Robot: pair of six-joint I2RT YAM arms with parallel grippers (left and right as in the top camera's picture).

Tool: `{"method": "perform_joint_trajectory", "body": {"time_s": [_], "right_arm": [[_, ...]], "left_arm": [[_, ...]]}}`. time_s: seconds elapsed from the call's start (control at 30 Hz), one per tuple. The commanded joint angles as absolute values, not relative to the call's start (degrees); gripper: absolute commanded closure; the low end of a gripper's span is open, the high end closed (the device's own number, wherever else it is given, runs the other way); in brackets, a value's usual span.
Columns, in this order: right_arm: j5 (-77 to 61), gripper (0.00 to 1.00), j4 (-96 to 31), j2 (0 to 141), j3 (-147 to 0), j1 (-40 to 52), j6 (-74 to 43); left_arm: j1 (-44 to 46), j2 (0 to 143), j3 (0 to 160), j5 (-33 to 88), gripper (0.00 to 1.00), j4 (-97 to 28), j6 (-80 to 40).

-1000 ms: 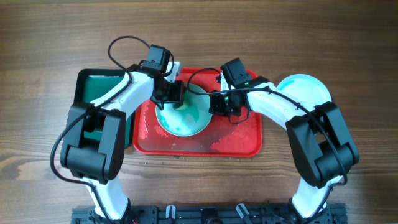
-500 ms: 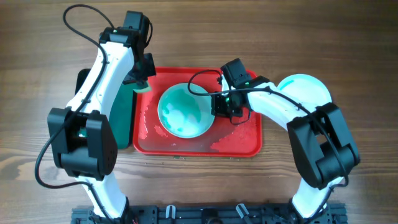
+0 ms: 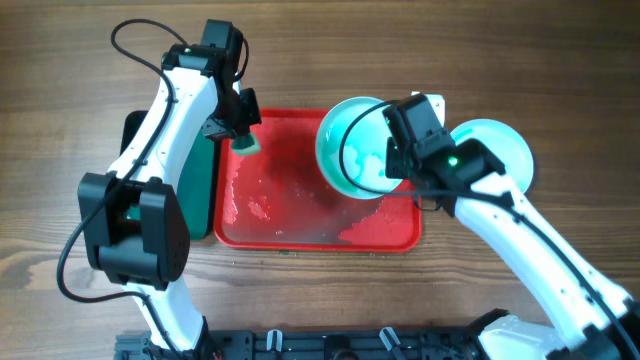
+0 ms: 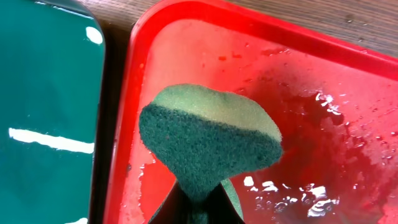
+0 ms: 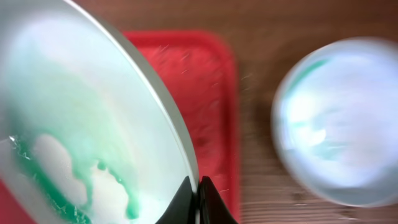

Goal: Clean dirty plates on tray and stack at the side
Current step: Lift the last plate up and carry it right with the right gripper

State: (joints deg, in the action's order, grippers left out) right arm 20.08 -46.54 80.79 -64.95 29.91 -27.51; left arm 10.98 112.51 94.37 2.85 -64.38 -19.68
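Right wrist view blurred: side plate a soft outline only, held plate cropped by left and top edges.

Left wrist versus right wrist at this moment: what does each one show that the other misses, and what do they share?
Only the left wrist: the left gripper pinching a green sponge, with the dark green tray at the side. Only the right wrist: the right gripper clamped on the rim of a tilted plate streaked with teal, and a second plate, blurred, lying on the wood. Both: the red tray, visibly wet in the left view, and the wooden table.
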Motion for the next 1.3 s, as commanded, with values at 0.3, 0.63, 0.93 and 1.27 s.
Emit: {"method": "perform_joint_trajectory", "body": {"time_s": [0.3, 0.63, 0.93, 1.27], "right_arm": [[59.77, 0.96, -46.5, 76.66, -65.41, 49.45, -20.34], [84.2, 0.96, -33.65, 76.66, -65.39, 58.08, 0.75], [86.67, 0.96, -23.14, 76.66, -65.39, 59.46, 10.55], [85.56, 0.96, -23.16, 76.66, -65.19, 59.44, 8.6]], "left_arm": [[14.76, 112.9, 94.72, 4.93, 0.96, -62.52, -20.23], [14.79, 112.95, 94.72, 4.91, 0.96, -62.39, -20.23], [14.79, 112.95, 94.72, 4.93, 0.96, -62.41, -20.23], [14.79, 112.97, 94.72, 4.91, 0.96, -62.33, -20.23]]}}
